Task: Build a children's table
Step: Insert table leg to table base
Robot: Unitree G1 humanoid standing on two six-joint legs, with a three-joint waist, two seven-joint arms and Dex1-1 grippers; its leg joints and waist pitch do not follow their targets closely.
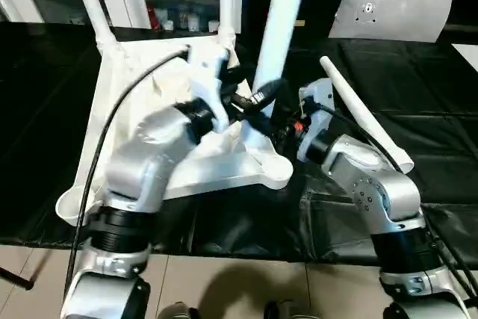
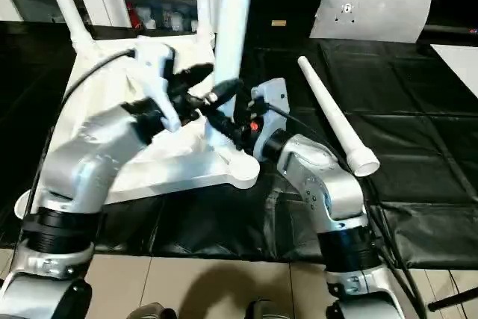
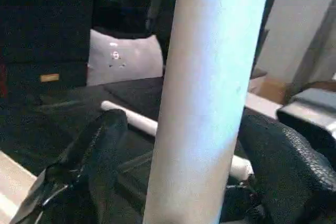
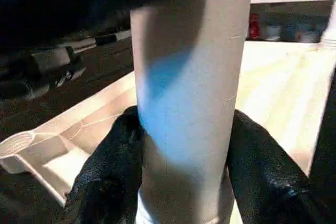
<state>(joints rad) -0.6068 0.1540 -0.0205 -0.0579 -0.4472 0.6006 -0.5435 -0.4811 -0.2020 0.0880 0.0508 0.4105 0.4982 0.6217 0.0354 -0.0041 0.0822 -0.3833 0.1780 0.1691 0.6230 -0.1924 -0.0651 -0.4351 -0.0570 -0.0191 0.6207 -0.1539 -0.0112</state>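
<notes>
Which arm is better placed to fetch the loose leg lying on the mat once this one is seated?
Probably the right. The loose leg lies on the black mat on the right arm's side, with the right gripper beside it; the left gripper would have to cross the upright leg that the right one clamps.

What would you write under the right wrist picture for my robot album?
The right pincer squeezes an upright white leg above the upside-down table top.
</notes>
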